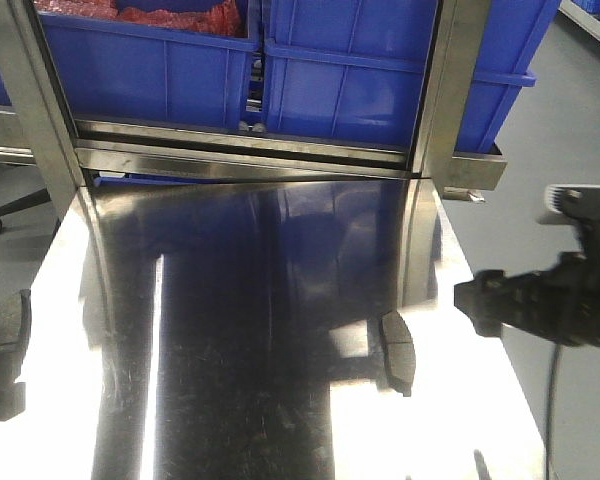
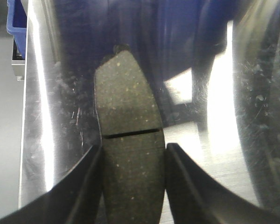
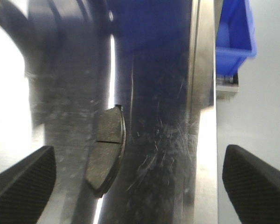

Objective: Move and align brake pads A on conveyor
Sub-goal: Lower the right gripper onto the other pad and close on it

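"Two, I count. Where's each one?"

"One flat on the shiny steel table (image 1: pixel 240 300), one held up above it. The near-edge brake pad (image 2: pixel 130 135) is at the far left of the front view, by the table's left rim. The other brake pad (image 1: pixel 398 347) is lower right of centre, well apart from it."

"What's the left gripper (image 2: pixel 134 145) doing?"

"Its black fingers (image 2: pixel 84 191) are closed against both long sides of the near-edge brake pad, just below the groove across its middle."

"And the right gripper (image 3: pixel 139 163)?"

"Spread wide, with its textured tips in the bottom corners of its wrist view, touching nothing. The other brake pad lies on the steel between them, left of centre."

"Behind?"

"Blue plastic bins (image 1: pixel 350 70) along the top, with something red in the upper-left one."
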Controlling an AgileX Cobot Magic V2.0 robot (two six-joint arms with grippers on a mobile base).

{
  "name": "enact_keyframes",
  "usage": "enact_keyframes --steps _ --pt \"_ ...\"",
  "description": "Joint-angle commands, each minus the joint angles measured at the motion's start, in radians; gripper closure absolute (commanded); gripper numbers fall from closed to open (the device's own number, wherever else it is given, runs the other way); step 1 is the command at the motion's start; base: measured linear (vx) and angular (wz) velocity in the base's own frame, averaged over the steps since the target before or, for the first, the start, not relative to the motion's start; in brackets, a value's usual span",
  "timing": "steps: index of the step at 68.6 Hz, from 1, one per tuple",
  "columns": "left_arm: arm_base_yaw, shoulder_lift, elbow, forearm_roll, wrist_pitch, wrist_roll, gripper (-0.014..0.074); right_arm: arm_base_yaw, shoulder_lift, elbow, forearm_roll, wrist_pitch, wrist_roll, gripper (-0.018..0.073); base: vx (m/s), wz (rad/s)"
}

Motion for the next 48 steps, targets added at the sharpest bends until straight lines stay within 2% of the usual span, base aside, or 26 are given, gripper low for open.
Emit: enact_keyframes --steps 1,6,13,20,26,34,48 --pt "-0.002 -0.008 -0.031 0.0 -0.075 0.0 0.0521 0.043 0.117 -0.113 -0.007 -0.019 -0.013 -0.0134 0.0 0.0" --pt "-0.002 -0.008 -0.031 0.0 -0.075 0.0 0.0521 0.098 0.202 -0.181 -0.007 0.012 -0.008 -0.013 0.0 0.0" --pt "-0.002 -0.008 -0.031 0.0 -0.075 0.0 0.0521 0.16 0.322 -0.288 -0.016 0.094 0.07 -0.0127 0.0 0.0" --pt "-0.002 -0.008 -0.031 0.0 -0.075 0.0 0.0521 0.177 0.417 -0.38 -0.073 0.188 0.192 -0.0123 0.0 0.0" --pt "-0.002 -0.008 -0.031 0.0 -0.075 0.0 0.0521 0.177 0.476 -0.432 -0.131 0.253 0.253 -0.0116 0.0 0.0" --pt "-0.002 -0.008 -0.031 0.0 -0.075 0.0 0.0521 0.177 0.53 -0.469 -0.144 0.309 0.254 -0.0109 0.0 0.0" --pt "-0.002 -0.008 -0.031 0.0 -0.075 0.0 0.0521 0.177 0.59 -0.468 -0.144 0.315 0.25 -0.0101 0.0 0.0"
